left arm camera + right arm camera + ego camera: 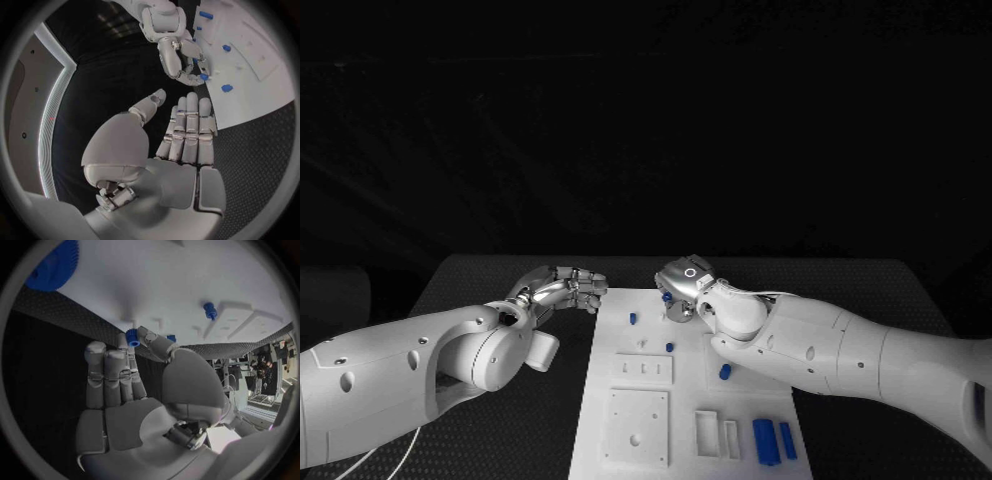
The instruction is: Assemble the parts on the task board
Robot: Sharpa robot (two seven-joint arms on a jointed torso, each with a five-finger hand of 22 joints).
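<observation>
The far half of the room is black, and the task board is cut off at its near end, while the right arm lies across its right side and hides part of it. The right hand hovers over the board's far edge, palm toward the board, and pinches a small blue part between thumb and fingertips; in the head view that piece is barely visible under the hand. The left hand sits just off the board's left edge over the black table, holding nothing, its fingers straight and side by side with the thumb set apart. On the board, small blue pegs stand upright in its far part, a short blue piece lies close beside the right arm, and two longer blue blocks lie side by side near the right edge, beside raised white slots. A blue gear appears at the rim of the right wrist view, partly cut off. One square and one oblong white plate lie on the board's left side.
</observation>
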